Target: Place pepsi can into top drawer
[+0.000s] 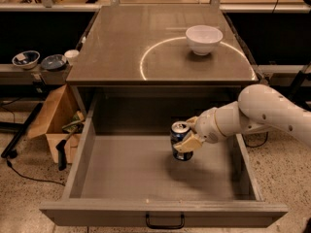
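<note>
The pepsi can (179, 139), dark blue with a silver top, is upright inside the open top drawer (146, 171), just right of the drawer's middle, low over or on its floor. My gripper (188, 139) reaches in from the right on a white arm (257, 113) and is shut on the can, with one tan finger (189, 142) across its front. The drawer is pulled fully out, its front panel and black bar handle (164, 222) nearest the camera.
A white bowl (204, 38) stands on the grey tabletop (121, 47) at the back right. A cardboard box (53, 123) with clutter sits on the floor to the left. Bowls and a cup (41, 62) rest on a low shelf at far left.
</note>
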`<state>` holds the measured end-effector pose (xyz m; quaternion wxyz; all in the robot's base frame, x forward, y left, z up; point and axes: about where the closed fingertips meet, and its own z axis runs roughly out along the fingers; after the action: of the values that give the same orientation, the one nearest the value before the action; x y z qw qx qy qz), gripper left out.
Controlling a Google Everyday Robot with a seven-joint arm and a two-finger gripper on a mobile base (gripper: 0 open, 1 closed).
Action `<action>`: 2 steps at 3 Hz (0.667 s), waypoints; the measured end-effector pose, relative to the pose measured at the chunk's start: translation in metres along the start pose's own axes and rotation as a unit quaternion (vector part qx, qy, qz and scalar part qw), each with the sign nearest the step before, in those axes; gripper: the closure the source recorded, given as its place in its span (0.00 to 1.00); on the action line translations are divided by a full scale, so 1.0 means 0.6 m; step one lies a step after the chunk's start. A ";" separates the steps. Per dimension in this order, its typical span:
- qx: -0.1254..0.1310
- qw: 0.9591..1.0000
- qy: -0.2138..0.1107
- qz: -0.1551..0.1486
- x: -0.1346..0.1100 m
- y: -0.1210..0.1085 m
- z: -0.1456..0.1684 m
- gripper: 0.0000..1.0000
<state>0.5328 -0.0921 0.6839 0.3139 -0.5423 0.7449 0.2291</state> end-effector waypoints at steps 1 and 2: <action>-0.018 1.000 0.005 0.019 0.022 0.002 0.013 1.00; -0.019 1.000 0.005 0.020 0.024 0.002 0.014 0.82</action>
<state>0.5301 -0.0955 0.6681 0.2953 -0.5341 0.7527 0.2467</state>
